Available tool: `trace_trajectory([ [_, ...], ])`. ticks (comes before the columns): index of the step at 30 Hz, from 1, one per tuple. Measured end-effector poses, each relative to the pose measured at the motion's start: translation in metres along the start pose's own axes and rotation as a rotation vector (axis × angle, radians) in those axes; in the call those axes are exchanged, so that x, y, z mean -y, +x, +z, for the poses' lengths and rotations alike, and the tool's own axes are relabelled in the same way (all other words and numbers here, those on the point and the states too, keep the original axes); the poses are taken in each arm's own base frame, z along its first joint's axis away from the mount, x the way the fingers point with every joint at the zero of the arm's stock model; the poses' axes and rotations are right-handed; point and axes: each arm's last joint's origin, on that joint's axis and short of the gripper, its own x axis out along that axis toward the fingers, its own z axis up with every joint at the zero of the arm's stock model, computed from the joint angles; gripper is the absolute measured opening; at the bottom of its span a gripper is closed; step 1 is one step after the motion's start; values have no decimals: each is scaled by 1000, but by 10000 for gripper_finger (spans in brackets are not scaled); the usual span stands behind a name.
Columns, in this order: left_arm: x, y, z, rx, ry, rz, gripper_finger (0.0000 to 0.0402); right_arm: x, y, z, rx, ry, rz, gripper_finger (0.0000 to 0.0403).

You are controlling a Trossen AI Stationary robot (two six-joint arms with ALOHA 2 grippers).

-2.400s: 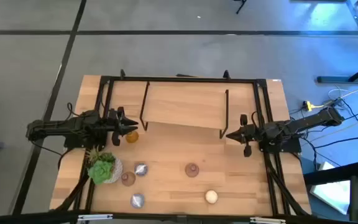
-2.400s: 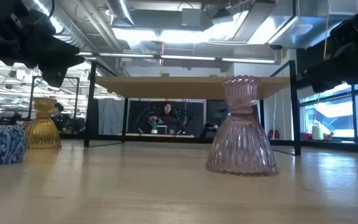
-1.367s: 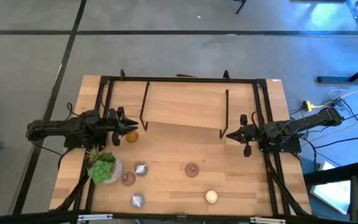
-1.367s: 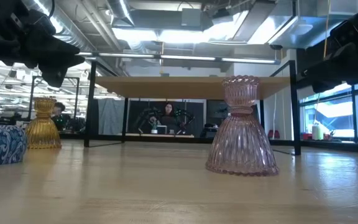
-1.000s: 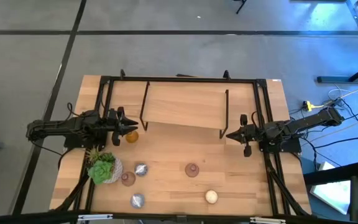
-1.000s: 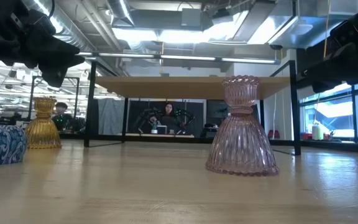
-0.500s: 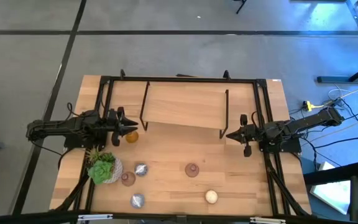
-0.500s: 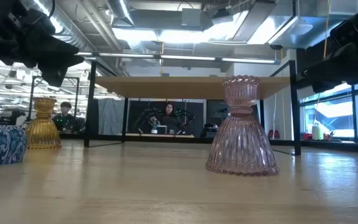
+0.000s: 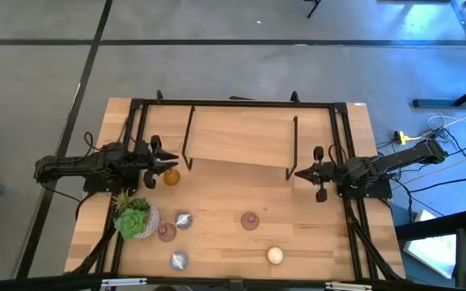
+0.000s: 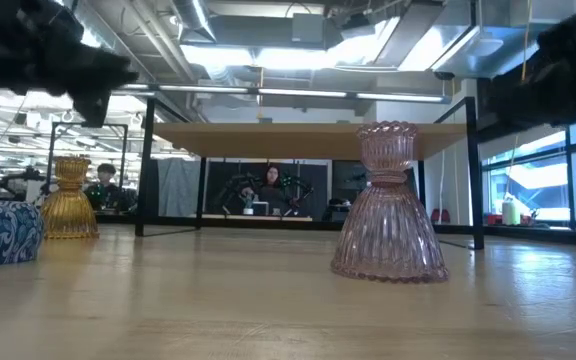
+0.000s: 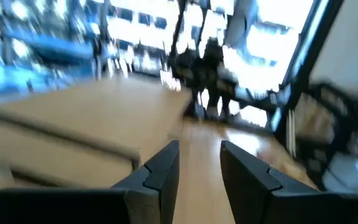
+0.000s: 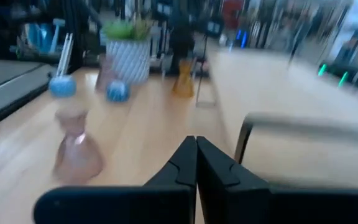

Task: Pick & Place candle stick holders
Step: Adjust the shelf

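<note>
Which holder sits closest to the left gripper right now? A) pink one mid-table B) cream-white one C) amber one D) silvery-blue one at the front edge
C: in the high view the amber holder stands right beside the left gripper, while the other holders sit farther toward the table's front.

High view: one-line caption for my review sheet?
Six candle stick holders and a succulent sit on the table; both arms are lifting at its sides.
</note>
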Motion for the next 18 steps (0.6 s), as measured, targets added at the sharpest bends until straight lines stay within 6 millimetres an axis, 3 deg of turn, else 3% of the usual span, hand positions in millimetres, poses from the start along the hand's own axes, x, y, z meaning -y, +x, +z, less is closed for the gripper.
trace_trajectory([
  [9, 8, -10, 42, 459, -60, -34, 112, 4, -6, 33, 331, -12, -46, 3],
  [14, 16, -13, 46, 466, 27, -274, 111, 5, -7, 36, 371, 1, -51, 3],
  [18, 19, -12, 47, 459, 31, -362, 112, 5, -7, 37, 378, -1, -53, 3],
])
